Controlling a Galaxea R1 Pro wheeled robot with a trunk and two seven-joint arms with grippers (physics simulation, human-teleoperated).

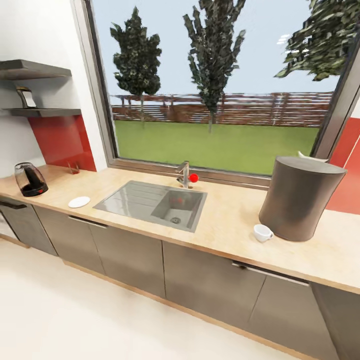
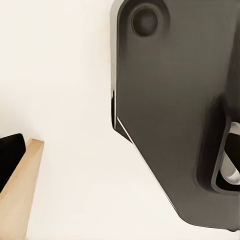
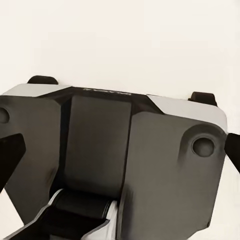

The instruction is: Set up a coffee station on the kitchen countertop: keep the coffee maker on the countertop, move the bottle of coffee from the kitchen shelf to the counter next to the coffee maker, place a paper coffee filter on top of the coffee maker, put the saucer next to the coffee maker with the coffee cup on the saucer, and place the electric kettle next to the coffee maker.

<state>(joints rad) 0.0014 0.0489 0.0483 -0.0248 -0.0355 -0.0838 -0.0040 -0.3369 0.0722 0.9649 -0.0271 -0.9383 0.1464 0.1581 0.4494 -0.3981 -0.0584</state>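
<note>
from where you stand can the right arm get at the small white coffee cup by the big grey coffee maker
Probably not yet: the small white coffee cup sits open on the wooden countertop, but the robot seems too far back.

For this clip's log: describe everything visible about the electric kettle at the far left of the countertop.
The electric kettle stands upright at the far left end of the wooden countertop, below the wall shelves. Its body looks like clear, smoky glass with a dark interior part, and it sits on a black base showing a small red spot at the front. A dark lid or rim caps the top. Nothing else touches it; the white saucer lies apart from it, toward the sink. Finer details are too small to tell.
</note>
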